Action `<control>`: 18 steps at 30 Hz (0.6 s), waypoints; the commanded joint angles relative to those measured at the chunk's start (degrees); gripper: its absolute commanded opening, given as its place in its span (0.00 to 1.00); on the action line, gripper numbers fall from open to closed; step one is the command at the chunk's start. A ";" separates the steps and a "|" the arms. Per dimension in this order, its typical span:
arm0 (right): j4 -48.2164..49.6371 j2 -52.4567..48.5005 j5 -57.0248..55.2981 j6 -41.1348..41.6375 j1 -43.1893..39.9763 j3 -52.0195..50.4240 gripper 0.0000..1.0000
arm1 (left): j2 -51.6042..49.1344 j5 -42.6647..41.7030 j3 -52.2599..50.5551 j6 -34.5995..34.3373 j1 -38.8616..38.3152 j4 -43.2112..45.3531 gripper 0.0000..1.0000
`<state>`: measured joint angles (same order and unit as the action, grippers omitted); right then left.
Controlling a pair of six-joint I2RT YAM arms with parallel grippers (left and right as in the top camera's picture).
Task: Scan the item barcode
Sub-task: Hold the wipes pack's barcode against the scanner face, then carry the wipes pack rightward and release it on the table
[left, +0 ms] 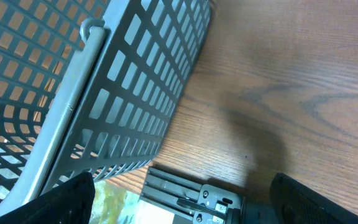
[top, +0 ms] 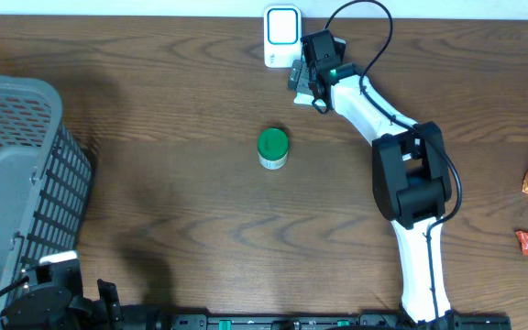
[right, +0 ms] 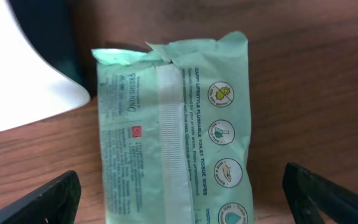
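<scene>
Wooden table [top: 172, 183] underneath, grey mesh basket [top: 16, 174] on its left side. Left gripper [left: 191, 198] beside the basket wall, jaws apart, gripping nothing. Right gripper [right: 184, 191] over the far edge, by the white scanner [right: 23, 74], jaws spread wide. Green wipes packet [right: 173, 130] flat on the wood between those jaws, touching neither, just beside the scanner's base.

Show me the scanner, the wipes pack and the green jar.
scanner [top: 282, 27], overhead view, on its white front face.
wipes pack [right: 170, 137], right wrist view, on the centre seam.
green jar [top: 272, 142], overhead view, on its lid.
</scene>
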<state>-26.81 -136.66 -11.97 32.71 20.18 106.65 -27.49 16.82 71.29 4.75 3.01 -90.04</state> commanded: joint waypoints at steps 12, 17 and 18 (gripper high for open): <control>-5.99 -4.07 0.66 0.87 -0.46 0.35 0.49 | 0.31 0.35 0.13 0.35 0.31 -0.17 0.90; -15.61 4.52 -1.90 -1.27 -4.87 0.35 0.48 | 0.31 0.35 0.13 0.35 0.31 -0.17 0.90; -17.51 6.10 -3.19 -1.84 -6.03 0.35 0.48 | 0.31 0.35 0.13 0.35 0.31 -0.17 0.90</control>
<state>-40.84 -136.16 -12.99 32.40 18.59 107.98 -27.49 16.82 71.29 4.75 3.01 -90.04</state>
